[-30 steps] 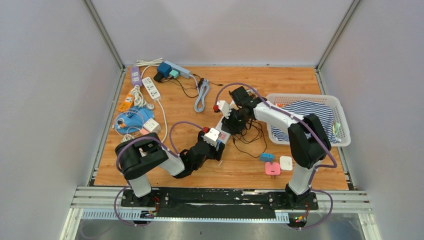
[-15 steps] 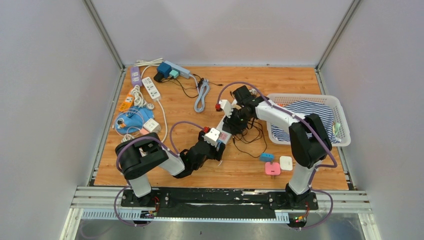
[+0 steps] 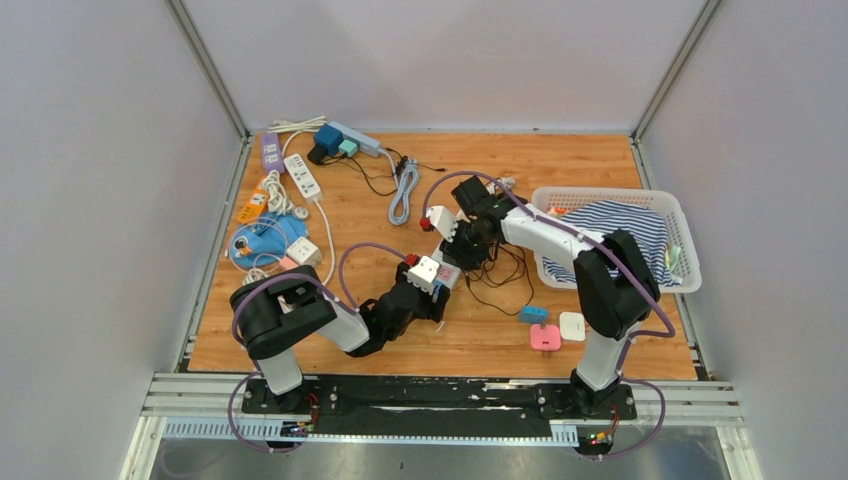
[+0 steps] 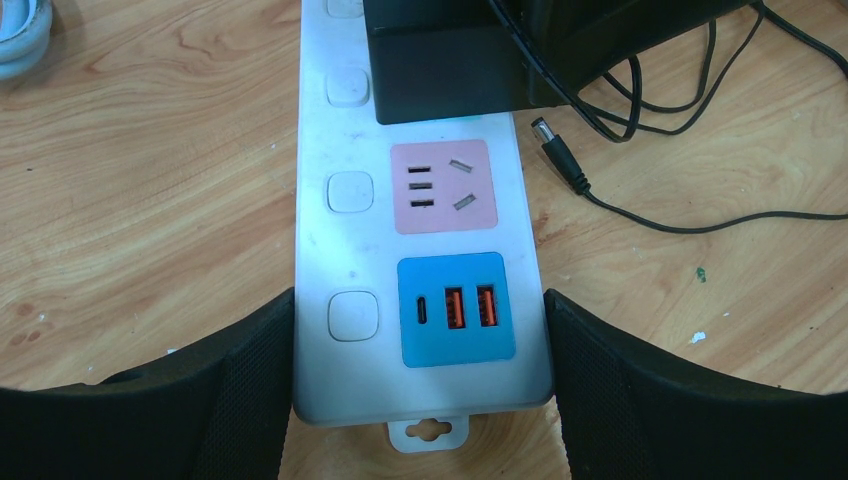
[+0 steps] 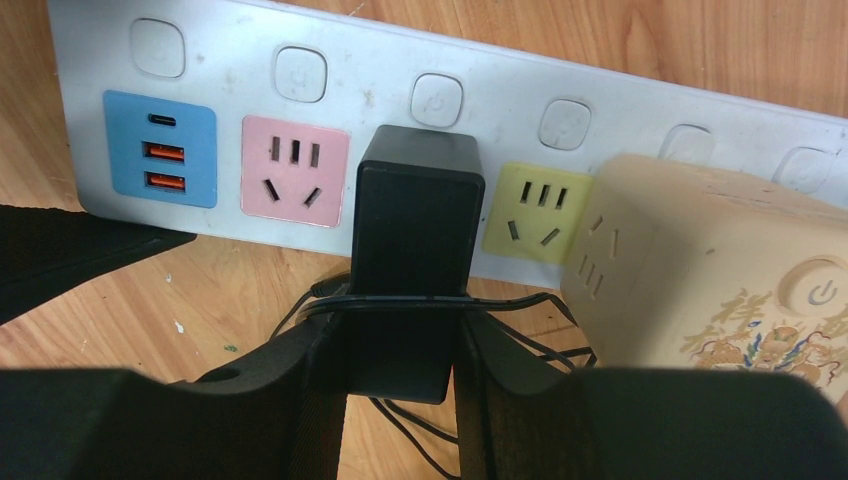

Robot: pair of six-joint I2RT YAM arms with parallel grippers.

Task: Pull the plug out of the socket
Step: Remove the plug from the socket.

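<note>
A white power strip, the socket, lies on the wooden table at mid-table. A black block plug stands over it between the pink and yellow outlets. Whether its pins sit in the socket is hidden. My right gripper is shut on the plug's sides. My left gripper clamps the strip's near end by the blue USB panel, both fingers pressed on its edges.
A beige cube adapter sits on the strip beside the plug. Black cable with a barrel connector loops to the right. A white basket with striped cloth stands right, small adapters near front, other power strips back left.
My right gripper has stayed in place with the plug in its grip. The left arm and the strip have stayed put.
</note>
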